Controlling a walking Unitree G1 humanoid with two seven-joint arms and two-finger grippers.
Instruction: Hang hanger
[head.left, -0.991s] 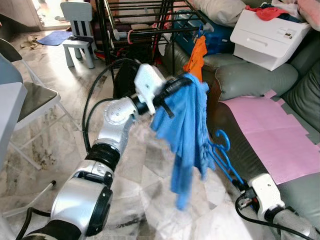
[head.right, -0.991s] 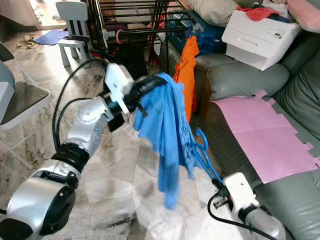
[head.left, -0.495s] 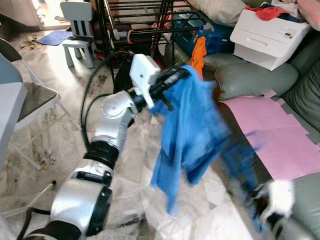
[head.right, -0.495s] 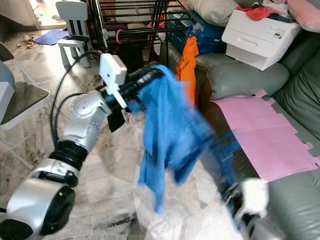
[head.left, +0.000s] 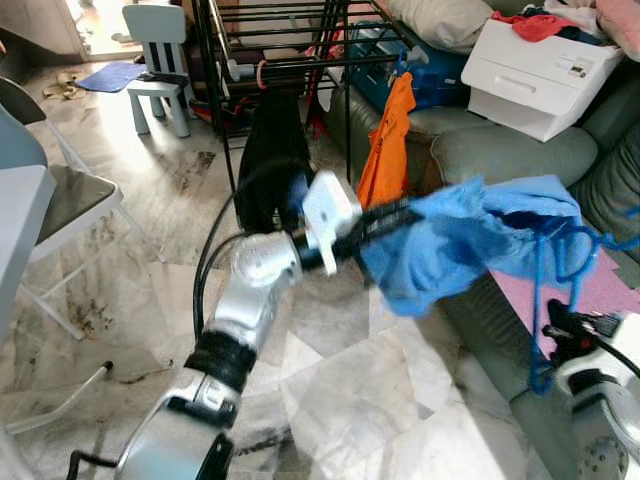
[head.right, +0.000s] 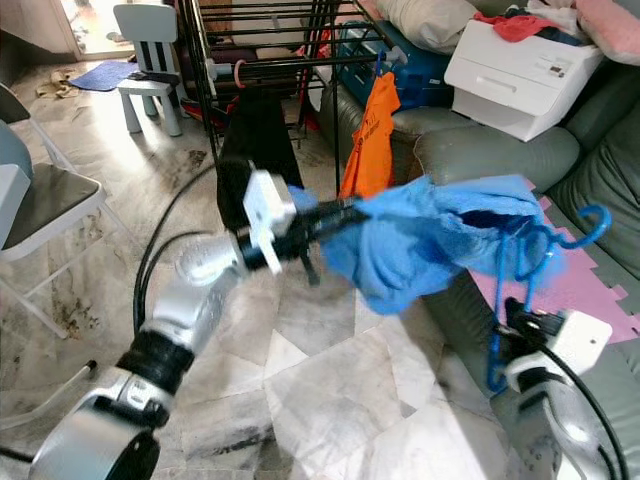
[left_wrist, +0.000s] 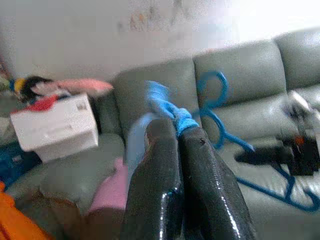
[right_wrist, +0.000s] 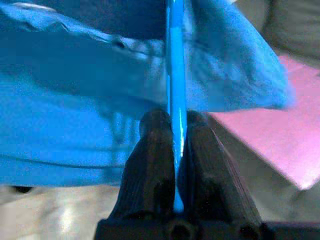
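In the left eye view, the left tool (head.left: 385, 215) is clenched on one end of a blue garment (head.left: 470, 240), holding it out level in front of the black drying rack (head.left: 290, 60). The cloth is stretched sideways, away from the rack toward the grey sofa (head.left: 500, 150), probably so it spreads open along the hanger instead of bunching. The blue hanger (head.left: 560, 300) hangs at the garment's far end, well to the sofa side of the rack, with the right tool (head.left: 575, 325) under it. An orange shirt (head.left: 385, 140) already hangs from the rack's near corner, which suggests where this one is meant to go.

In the right eye view, the hanger's hook (head.right: 590, 222) points up and away from the rack, free of the cloth, so it stays available for hooking over a rail.

The left wrist view shows both black fingers (left_wrist: 155, 185) pressed together on a fold of blue fabric, with the hanger beyond them against the sofa.

The right wrist view shows the two fingers (right_wrist: 150, 165) pinching a thin blue bar of the hanger, with the garment draped just behind; gripping the bar steadies the frame while the other arm pulls the cloth.
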